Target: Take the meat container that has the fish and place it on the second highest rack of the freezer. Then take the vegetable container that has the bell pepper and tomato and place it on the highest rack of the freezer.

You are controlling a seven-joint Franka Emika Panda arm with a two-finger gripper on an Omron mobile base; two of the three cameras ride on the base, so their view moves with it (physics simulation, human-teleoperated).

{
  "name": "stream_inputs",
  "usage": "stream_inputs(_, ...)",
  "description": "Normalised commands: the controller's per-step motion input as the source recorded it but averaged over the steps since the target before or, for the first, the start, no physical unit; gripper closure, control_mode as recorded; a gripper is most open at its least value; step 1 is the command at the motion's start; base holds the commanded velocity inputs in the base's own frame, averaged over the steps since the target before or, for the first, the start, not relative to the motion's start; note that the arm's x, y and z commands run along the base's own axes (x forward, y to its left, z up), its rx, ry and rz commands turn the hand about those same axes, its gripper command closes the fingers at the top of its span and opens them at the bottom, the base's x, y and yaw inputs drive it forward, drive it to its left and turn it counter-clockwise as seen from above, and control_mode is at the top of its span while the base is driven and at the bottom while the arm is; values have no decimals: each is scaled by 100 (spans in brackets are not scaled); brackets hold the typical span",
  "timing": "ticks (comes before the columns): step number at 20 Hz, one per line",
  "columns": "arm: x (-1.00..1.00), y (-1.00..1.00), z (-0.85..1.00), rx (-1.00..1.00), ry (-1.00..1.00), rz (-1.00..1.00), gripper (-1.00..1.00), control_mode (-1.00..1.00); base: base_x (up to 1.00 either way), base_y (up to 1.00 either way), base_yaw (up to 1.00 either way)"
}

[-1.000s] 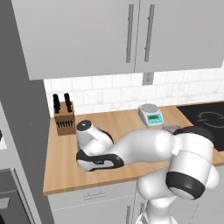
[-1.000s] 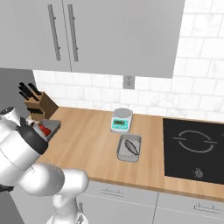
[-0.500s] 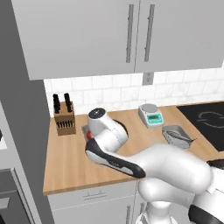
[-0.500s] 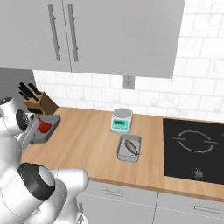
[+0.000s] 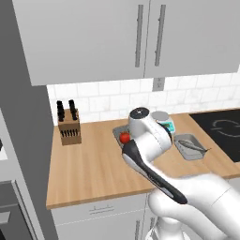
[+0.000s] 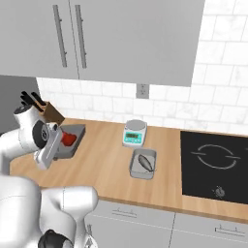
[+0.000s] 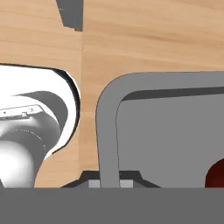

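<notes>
The vegetable container (image 6: 72,131) is a grey tray with a red piece (image 5: 124,137) showing; it sits left of the scale, half hidden behind my arm in the left base view. In the hand view its raised rim (image 7: 107,127) runs down between my fingertips, and my gripper (image 7: 109,183) is shut on that rim at a corner. A dark red piece (image 7: 216,175) lies inside the tray. The meat container (image 6: 144,163) with the fish (image 5: 191,145) rests on the counter nearer the stove, apart from the arm. The freezer and its racks are out of view.
A teal kitchen scale (image 6: 134,133) stands between the two trays by the wall. The knife block (image 5: 69,124) stands at the back left. A black cooktop (image 6: 218,162) takes up the counter's right end. Grey wall cabinets (image 5: 140,37) hang overhead.
My arm has swung across the counter. The vegetable container has shifted to the right, toward the scale, with the gripper holding its rim. The meat container has stayed put.
</notes>
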Motion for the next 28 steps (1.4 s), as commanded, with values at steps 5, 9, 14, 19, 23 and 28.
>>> stream_inputs(5,-42,-90,62,0,-11,12,100,-100,0,0,0)
stream_inputs(9,-39,-36,44,0,-6,31,100,-100,0,0,0)
stream_inputs(14,-12,1,33,0,3,19,100,-100,0,0,0)
stream_inputs(19,0,1,66,0,7,0,100,-100,0,0,0)
stream_inputs(23,0,-2,26,0,2,0,100,-100,0,0,0)
stream_inputs(28,0,-2,0,0,0,0,100,100,-14,0,1)
